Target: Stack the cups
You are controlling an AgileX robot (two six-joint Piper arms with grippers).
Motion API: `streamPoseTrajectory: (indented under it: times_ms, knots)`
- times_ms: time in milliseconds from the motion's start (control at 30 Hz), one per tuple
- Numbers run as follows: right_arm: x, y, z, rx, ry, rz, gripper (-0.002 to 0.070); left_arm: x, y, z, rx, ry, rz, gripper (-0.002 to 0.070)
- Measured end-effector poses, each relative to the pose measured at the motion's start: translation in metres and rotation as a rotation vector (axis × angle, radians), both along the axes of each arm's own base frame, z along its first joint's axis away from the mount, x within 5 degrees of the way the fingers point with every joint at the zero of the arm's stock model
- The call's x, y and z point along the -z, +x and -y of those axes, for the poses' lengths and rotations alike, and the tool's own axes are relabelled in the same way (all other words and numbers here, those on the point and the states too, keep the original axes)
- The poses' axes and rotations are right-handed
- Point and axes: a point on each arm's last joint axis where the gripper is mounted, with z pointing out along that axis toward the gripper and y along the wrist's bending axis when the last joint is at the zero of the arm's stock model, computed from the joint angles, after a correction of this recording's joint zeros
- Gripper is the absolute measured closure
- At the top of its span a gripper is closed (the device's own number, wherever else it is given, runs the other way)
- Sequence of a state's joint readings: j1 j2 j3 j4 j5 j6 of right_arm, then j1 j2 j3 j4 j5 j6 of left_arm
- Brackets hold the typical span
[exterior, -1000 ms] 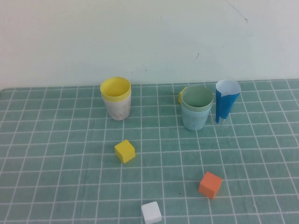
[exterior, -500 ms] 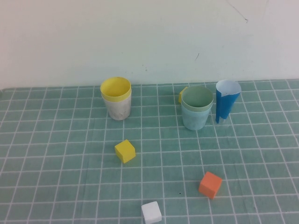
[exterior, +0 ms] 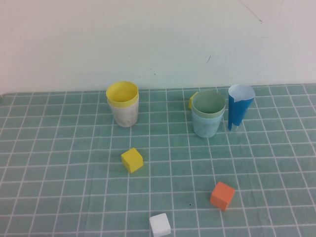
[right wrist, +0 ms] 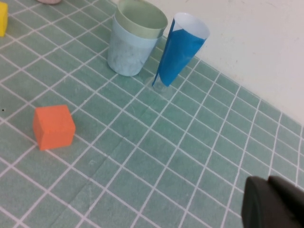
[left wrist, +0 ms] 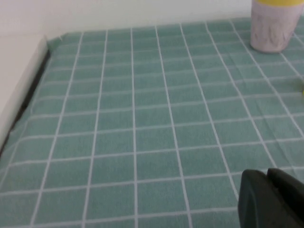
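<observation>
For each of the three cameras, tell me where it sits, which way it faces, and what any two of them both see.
High view: raised on the robot's side, angled down at the checked cloth and far wall; no arm shows.
Left wrist view: low on the left arm, facing the pink cup with the yellow cup nested inside; the shut left pincer shows.
Right wrist view: on the right arm, facing the blue cup holding the green cup, the paper cone and the orange cube; the shut right pincer shows.
Shared: high and right wrist views both show the orange cube.

A pale pink cup (left wrist: 271, 33) with yellow rim stands on green checked cloth (left wrist: 142, 133).
</observation>
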State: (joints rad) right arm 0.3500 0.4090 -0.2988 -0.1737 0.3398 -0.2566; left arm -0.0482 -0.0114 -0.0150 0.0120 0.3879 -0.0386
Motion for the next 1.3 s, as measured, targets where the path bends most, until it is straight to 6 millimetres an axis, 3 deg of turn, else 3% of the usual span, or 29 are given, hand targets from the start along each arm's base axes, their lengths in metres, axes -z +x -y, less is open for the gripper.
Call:
streamPoseTrajectory:
  times_ms: [233, 1300]
  knots:
    - [0.0005, -0.0003, 0.0002, 0.001, -0.002, -0.005, 0.0676, 0.004, 0.0015, 0.0008, -0.01, -0.061, 0.023, 0.0676]
    - [0.0007, -0.0004, 0.0003, 0.002, -0.003, -0.008, 0.0678, 0.0038, 0.0016, 0.0008, 0.008, -0.001, 0.027, 0.0676]
